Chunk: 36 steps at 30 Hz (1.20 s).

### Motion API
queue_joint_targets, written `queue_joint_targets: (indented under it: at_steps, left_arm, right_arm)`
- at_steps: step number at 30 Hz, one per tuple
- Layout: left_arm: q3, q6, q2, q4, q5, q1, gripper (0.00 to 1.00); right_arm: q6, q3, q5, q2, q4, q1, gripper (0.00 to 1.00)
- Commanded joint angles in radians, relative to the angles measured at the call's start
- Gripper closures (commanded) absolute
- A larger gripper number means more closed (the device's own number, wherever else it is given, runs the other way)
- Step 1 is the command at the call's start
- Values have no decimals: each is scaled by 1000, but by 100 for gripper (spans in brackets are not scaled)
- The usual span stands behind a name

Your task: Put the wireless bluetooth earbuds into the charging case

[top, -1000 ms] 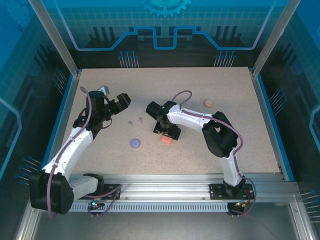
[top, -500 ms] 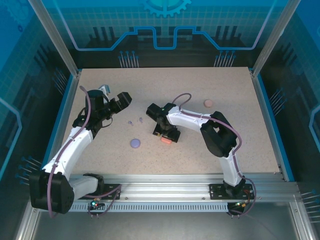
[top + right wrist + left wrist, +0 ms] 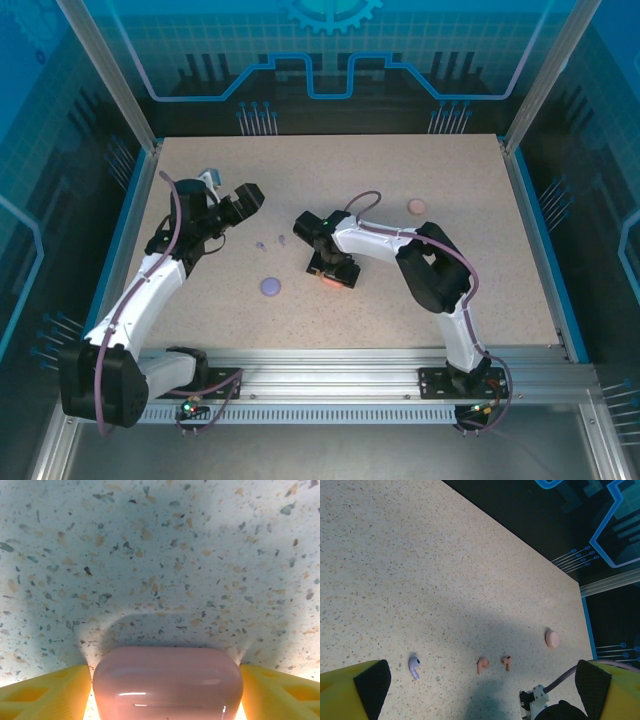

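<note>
My right claw (image 3: 332,272) has dropped onto the coral charging case (image 3: 167,682), fingers on both sides, but it's not pinned yet; left claw (image 3: 248,201) hangs wide open, empty.

Right jaws closing, left jaws wide

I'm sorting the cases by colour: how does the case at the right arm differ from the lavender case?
The coral case is reddish; the lavender case is pale purple. The coral case sits between the fingers of the right tool; the lavender case lies free. From above, the right arm hides most of the coral case; the lavender case shows whole. Both are smooth, rounded pebbles on the table.
</note>
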Motion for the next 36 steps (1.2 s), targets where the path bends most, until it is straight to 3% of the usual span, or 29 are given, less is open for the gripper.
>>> queue_joint_targets:
  at_steps: [1,7,13,20,29,36]
  left_arm:
    - [32,-18,4,20,33,10,1]
    - [32,-29,10,28,45,10,1]
    - [23,-58,20,21,50,8,1]
    - [-51,-82,37,91,94,-43,1]
    - [-279,-149,89,496,96,-194,1]
    - [-344,-122,194,687,151,-292,1]
  right_arm:
    - [3,-20,-7,28,5,-12,24]
    - [-6,-37,-11,19,22,-20,29]
    - [-5,-96,-19,-33,71,-30,43]
    - [-2,-189,-18,-158,134,-96,44]
    - [3,-216,-79,-207,166,-221,42]
    - [46,-194,-116,-202,185,-265,42]
